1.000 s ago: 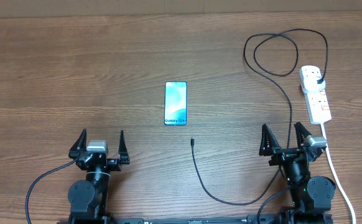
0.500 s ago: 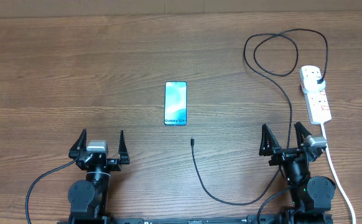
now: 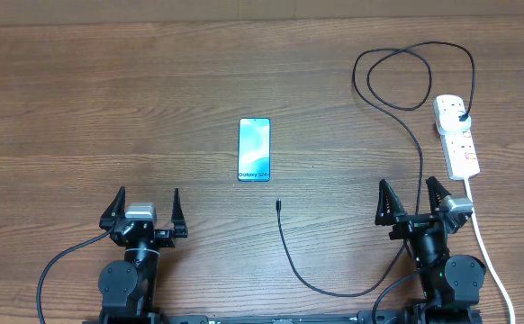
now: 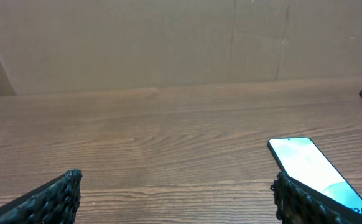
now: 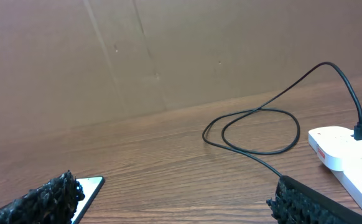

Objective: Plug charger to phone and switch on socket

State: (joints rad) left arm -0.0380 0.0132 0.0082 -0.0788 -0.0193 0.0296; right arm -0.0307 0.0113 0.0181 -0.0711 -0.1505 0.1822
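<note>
The phone lies flat mid-table, its teal screen lit; it also shows in the left wrist view and at the edge of the right wrist view. The charger's black cable loops from its plug in the white socket down past my right gripper; its connector tip lies loose below the phone. The cable and socket show in the right wrist view. My left gripper and right gripper are open and empty near the front edge.
The socket's thick white cord runs down the right side past my right arm. A brown cardboard wall stands behind the wooden table.
</note>
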